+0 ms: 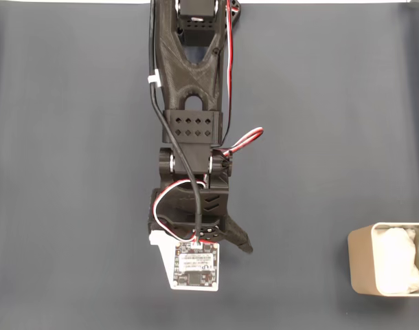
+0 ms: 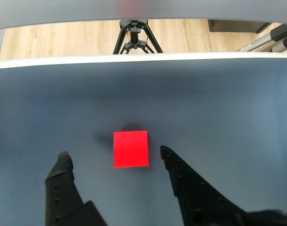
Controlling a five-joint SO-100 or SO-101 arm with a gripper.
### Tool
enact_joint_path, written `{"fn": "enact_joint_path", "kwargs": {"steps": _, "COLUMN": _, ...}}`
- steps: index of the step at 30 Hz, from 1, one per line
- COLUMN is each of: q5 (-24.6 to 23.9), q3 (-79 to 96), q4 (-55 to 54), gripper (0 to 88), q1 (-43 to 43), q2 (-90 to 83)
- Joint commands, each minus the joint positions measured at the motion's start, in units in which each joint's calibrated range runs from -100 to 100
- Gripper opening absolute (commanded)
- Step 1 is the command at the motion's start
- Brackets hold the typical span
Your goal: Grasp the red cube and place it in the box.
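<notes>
The red cube [image 2: 131,149] lies flat on the dark grey mat in the wrist view. My gripper [image 2: 114,157] is open, its black fingertips [image 2: 165,153] a little nearer the camera than the cube's sides, with the cube just ahead of the gap and touching neither. In the fixed view my black arm [image 1: 192,103] reaches down from the top and covers the cube. The beige box [image 1: 359,265] with white padding [image 1: 400,265] sits at the lower right edge, well to the right of the arm.
The grey mat [image 1: 72,172] covers the table on both sides of the arm. In the wrist view the table's white far edge [image 2: 63,62] runs across; beyond it stand a black tripod [image 2: 134,33] and wooden floor.
</notes>
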Motion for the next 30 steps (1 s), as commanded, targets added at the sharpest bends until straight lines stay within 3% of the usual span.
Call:
{"fn": "enact_joint_path", "kwargs": {"steps": 1, "q5": -0.44, "q3": -4.34, "q4": -0.95, "gripper": 42.9, "q1": -0.62, "q2": -0.18}}
{"fn": "enact_joint_path", "kwargs": {"steps": 30, "q5": -0.73, "q3": -4.71, "q4": -1.36, "gripper": 42.3, "q1": -2.39, "q2": 2.60}}
